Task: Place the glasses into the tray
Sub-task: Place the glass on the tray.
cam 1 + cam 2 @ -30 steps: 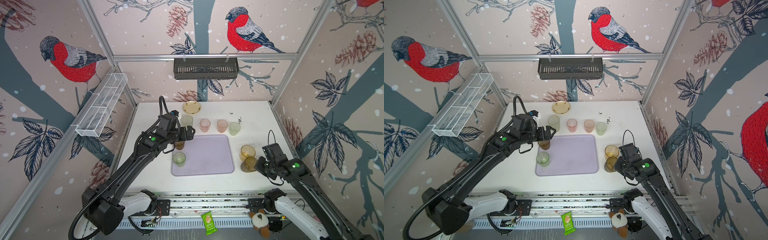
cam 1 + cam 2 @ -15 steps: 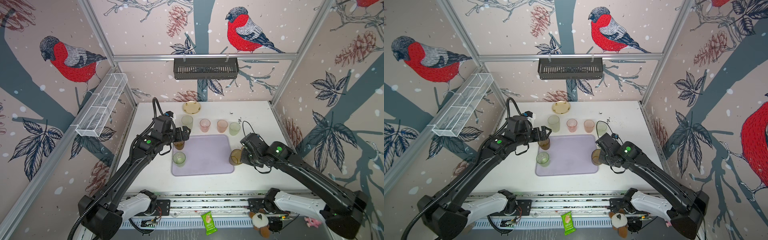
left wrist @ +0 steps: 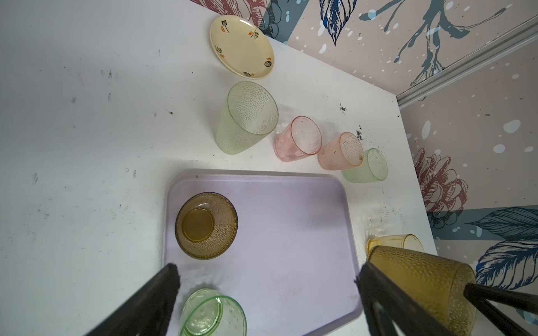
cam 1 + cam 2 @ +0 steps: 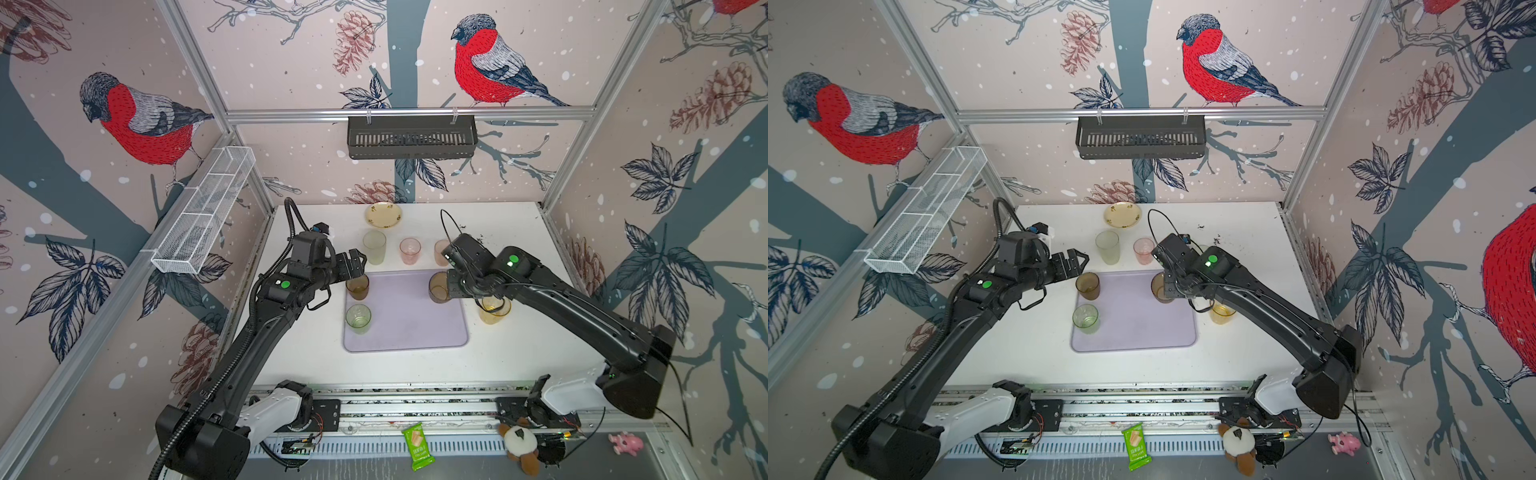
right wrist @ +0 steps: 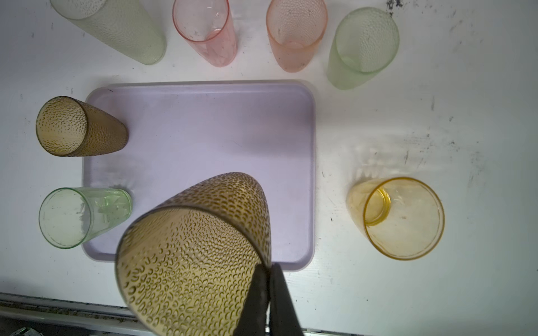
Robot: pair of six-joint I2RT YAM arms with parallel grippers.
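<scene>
While the brown glass (image 4: pixel 439 287) hangs tilted over the right edge of the tray (image 4: pixel 407 332) at mid-frame, the right gripper (image 5: pixel 266 270) pinches its rim | left gripper (image 4: pixel 356 262): spread wide just above second brown glass (image 4: pixel 357 286), tray's upper-left corner | green glass (image 4: pixel 358 318): just below it | amber glass (image 4: pixel 493 309): right of tray.

txt: none legible | plate (image 3: pixel 241 48): small glyphs, unreadable | packet (image 4: pixel 418 446): blurred
</scene>
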